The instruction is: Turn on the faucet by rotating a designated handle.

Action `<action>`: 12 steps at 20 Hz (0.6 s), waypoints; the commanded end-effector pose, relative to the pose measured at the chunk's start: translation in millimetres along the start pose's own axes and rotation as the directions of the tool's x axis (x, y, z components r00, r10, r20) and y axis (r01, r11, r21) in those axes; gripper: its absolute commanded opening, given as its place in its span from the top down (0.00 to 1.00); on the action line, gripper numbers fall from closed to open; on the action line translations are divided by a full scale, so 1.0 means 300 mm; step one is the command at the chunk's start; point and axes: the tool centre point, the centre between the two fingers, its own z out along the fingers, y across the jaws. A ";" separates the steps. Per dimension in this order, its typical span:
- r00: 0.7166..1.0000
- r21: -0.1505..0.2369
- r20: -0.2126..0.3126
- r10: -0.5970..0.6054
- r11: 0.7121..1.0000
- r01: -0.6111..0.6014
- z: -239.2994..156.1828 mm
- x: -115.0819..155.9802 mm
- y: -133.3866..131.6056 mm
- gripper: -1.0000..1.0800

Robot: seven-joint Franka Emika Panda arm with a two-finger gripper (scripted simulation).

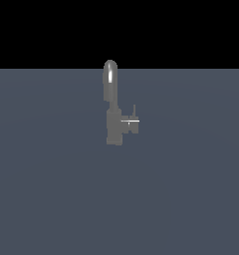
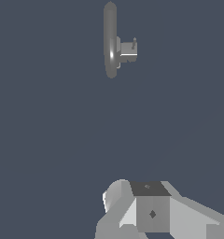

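Faucet (image 1: pixel 111 107) upright | handle (image 1: pixel 131 122) untouched | gripper (image 2: pixel 153 210) well apart, opening seemingly unreadable

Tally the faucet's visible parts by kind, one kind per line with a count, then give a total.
Arched spout: 1
Blocky body: 1
Side handle: 1
Thin lever pin: 1
Total: 4, all one faucet; the gripper is apart from it, in the wrist view only.

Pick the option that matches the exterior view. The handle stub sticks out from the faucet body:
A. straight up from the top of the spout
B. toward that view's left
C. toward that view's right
C: the handle projects from the blocky body of the faucet toward the exterior view's right, well below the arched spout.
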 end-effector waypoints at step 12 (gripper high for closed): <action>0.999 0.035 0.038 0.038 0.999 -0.040 0.008 0.057 -0.005 1.00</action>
